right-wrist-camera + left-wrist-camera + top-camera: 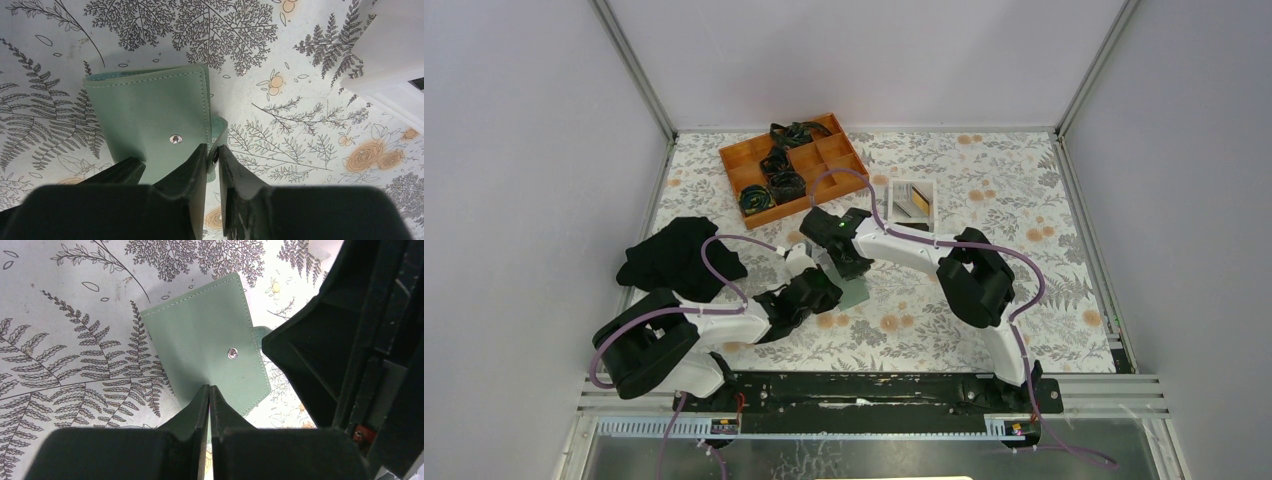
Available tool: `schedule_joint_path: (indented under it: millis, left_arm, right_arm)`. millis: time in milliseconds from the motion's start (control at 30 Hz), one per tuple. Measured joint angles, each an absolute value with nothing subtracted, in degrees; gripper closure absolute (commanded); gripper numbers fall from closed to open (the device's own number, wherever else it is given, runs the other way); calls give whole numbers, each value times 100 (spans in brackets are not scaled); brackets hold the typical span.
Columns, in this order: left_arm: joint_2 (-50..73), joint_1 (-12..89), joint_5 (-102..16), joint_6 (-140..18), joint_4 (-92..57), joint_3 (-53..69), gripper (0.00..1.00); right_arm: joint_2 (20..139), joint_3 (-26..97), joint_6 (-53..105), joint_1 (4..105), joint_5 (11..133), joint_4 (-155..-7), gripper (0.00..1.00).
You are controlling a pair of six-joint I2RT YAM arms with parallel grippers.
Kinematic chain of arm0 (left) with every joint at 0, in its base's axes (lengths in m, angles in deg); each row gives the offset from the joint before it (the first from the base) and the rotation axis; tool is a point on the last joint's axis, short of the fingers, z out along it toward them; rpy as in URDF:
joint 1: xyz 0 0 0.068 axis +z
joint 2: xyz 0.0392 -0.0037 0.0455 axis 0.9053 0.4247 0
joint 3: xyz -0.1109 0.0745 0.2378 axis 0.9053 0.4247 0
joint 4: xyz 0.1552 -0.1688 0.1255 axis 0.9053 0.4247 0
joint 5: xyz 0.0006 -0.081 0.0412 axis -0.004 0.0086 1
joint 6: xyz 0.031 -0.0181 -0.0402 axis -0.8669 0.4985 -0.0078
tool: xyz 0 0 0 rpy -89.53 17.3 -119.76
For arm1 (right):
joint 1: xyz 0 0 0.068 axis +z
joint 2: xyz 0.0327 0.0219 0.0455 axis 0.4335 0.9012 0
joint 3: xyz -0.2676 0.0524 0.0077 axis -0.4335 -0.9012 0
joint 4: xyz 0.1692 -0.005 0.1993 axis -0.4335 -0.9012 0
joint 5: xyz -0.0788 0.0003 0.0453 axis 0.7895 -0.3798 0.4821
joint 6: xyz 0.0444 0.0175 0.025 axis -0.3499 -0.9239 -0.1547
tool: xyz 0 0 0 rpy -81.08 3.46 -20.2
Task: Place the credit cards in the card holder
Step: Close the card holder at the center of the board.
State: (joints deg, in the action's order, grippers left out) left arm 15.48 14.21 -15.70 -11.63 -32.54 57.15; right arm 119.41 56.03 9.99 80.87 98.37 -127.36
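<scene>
The sage-green card holder lies flat on the floral table between both arms. It also shows in the left wrist view and the right wrist view, closed side up with a metal snap stud. My left gripper is shut, and its tips rest on the holder's near part. My right gripper is shut on the holder's strap tab at its right edge. The credit cards lie in the white tray behind the right arm. They look grey and yellow.
An orange compartment box with dark bundled cords stands at the back left. A black cloth lies at the left. The white tray's corner shows in the right wrist view. The right gripper's black body fills the right of the left wrist view.
</scene>
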Motion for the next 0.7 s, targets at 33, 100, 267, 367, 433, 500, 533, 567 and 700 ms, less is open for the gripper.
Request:
schedule_joint_path:
  millis: [33, 100, 267, 367, 433, 500, 533, 567, 700]
  left_arm:
    - [1548, 1421, -1572, -1163, -3254, 5715, 93]
    - [1551, 1421, -1572, -1166, -3254, 5715, 93]
    - [1568, 1421, -1572, -1166, -3267, 5713, 93]
    - [1583, 1421, -1574, -1166, -3269, 5697, 93]
    - [1586, 1421, -1574, -1163, -3271, 5697, 93]
    - [1588, 1421, -1574, -1163, -3269, 5697, 93]
    - [1590, 1421, -1574, -1163, -3271, 5697, 93]
    - [1590, 1421, -1574, -1163, -3274, 5697, 93]
    - [1594, 1421, -1574, -1163, -3274, 5695, 93]
  right_arm:
    - [11941, 5603, 999, 8087, 9837, -12745, 82]
    - [11941, 5603, 1003, 8087, 9840, -12749, 82]
    - [11941, 5603, 1003, 8097, 9844, -12775, 81]
    - [11941, 5603, 1003, 8126, 9844, -12784, 79]
    - [11941, 5603, 1003, 8152, 9844, -12795, 77]
    - [11941, 5603, 1003, 8174, 9844, -12797, 76]
    - [11941, 5603, 1003, 8189, 9844, -12797, 76]
    - [11941, 5603, 1003, 8191, 9844, -12797, 76]
    - [11941, 5603, 1001, 8200, 9844, -12804, 75]
